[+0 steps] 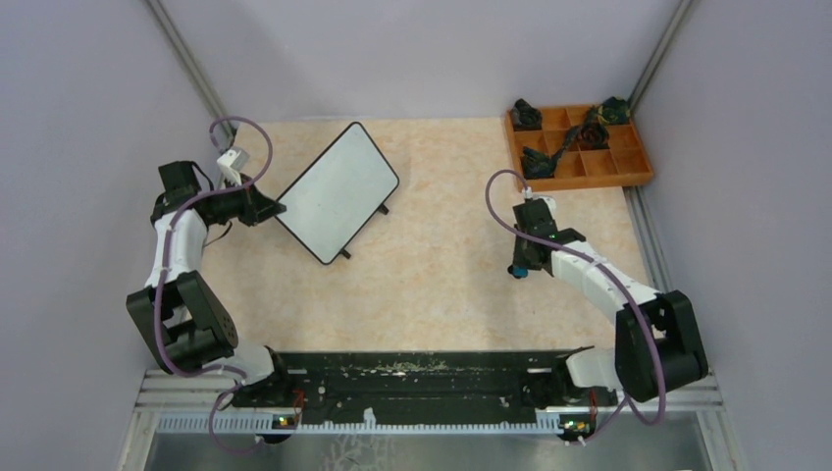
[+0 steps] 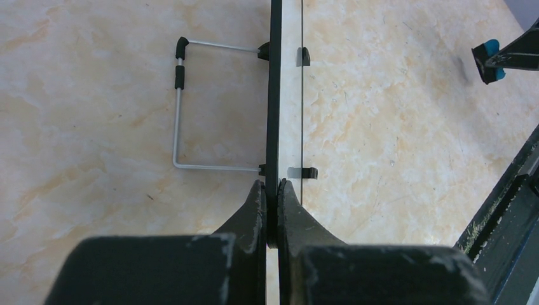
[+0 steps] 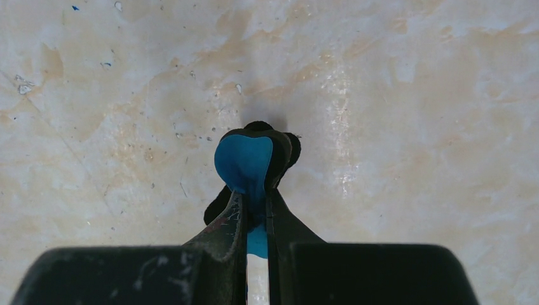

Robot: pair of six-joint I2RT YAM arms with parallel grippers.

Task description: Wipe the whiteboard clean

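The whiteboard is white with a thin black frame and stands tilted at the back left on two small black feet. Its face looks blank. My left gripper is shut on its left edge. In the left wrist view the board shows edge-on between my fingers, with its wire stand behind. My right gripper is shut on a small blue and black eraser, held just above the table, well to the right of the board. The eraser also shows in the left wrist view.
An orange compartment tray stands at the back right with several dark crumpled things in it. Grey walls close in the table on three sides. A black rail runs along the near edge between the arm bases.
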